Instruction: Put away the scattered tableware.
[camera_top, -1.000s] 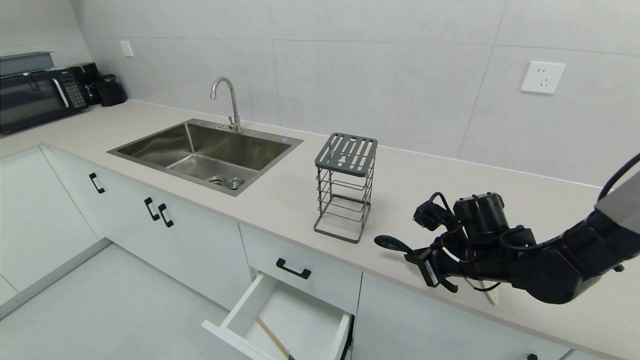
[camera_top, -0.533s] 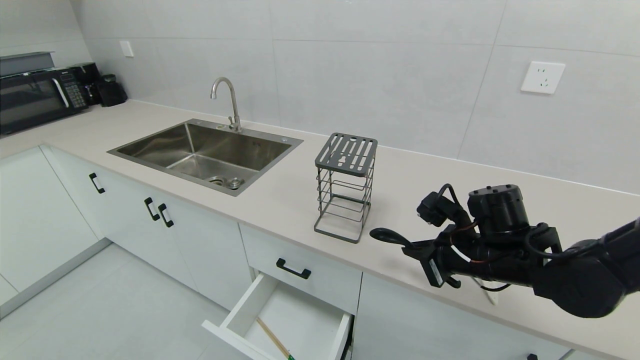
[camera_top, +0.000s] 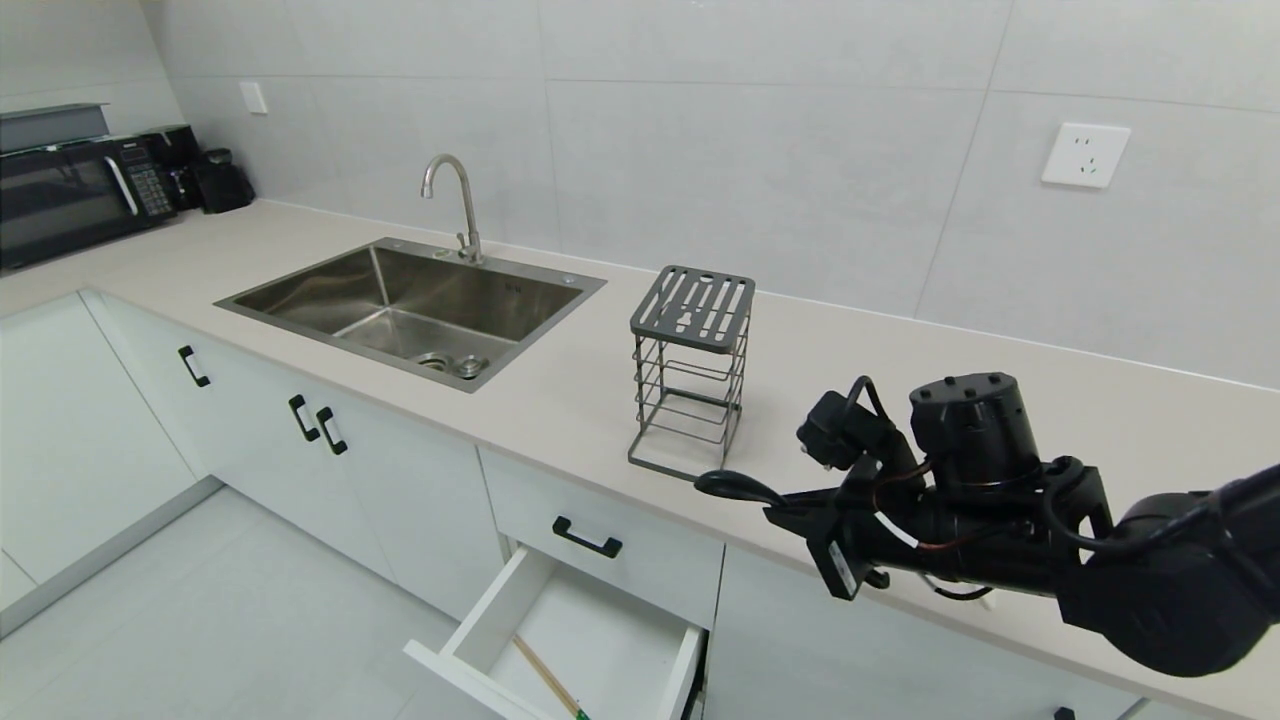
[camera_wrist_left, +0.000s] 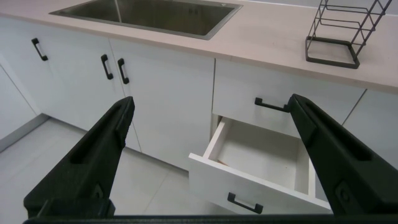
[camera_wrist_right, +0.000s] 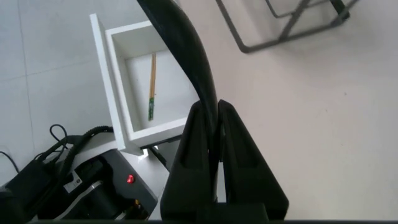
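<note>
Partway, I judge: right gripper (camera_top: 792, 517) clamped on black spoon (camera_top: 733, 485), lower right of centre above counter (camera_top: 560, 400) edge; chopstick (camera_top: 545, 676) already in open drawer (camera_top: 470, 622), bottom centre; spoon not yet stowed.

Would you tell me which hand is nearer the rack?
Right. The right hand, holding a black spoon, is just beside the rack; the left hand is out before the cabinets, farther off.
</note>
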